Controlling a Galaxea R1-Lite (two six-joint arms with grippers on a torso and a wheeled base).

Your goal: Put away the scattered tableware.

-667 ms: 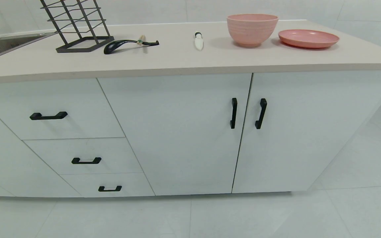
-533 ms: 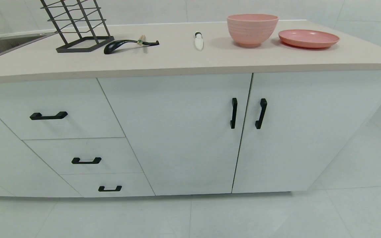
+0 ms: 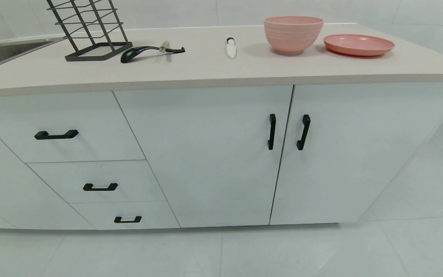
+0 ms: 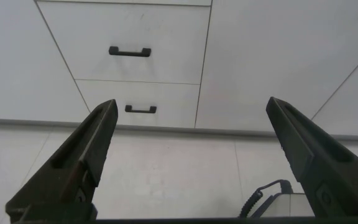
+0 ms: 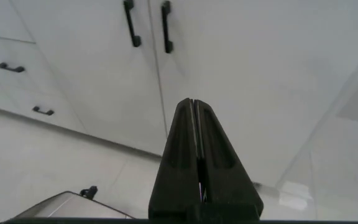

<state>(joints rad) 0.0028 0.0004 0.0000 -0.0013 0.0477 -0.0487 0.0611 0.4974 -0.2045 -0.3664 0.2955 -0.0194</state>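
On the beige counter (image 3: 214,69) stand a pink bowl (image 3: 293,34) and, to its right, a flat pink plate (image 3: 358,44). A small white utensil with a dark tip (image 3: 231,48) lies left of the bowl. Farther left a black ladle (image 3: 144,51) rests with a small beige band around its handle. My left gripper (image 4: 191,118) hangs low over the floor, open and empty, facing the lower drawers (image 4: 129,51). My right gripper (image 5: 194,118) is shut with nothing in it, pointing at the cabinet doors (image 5: 148,25).
A black wire rack (image 3: 90,29) stands at the counter's back left, beside a steel sink (image 3: 2,52). Below are three drawers with black handles (image 3: 56,134) and two doors with vertical handles (image 3: 271,131). Grey tiled floor (image 3: 221,250) lies in front.
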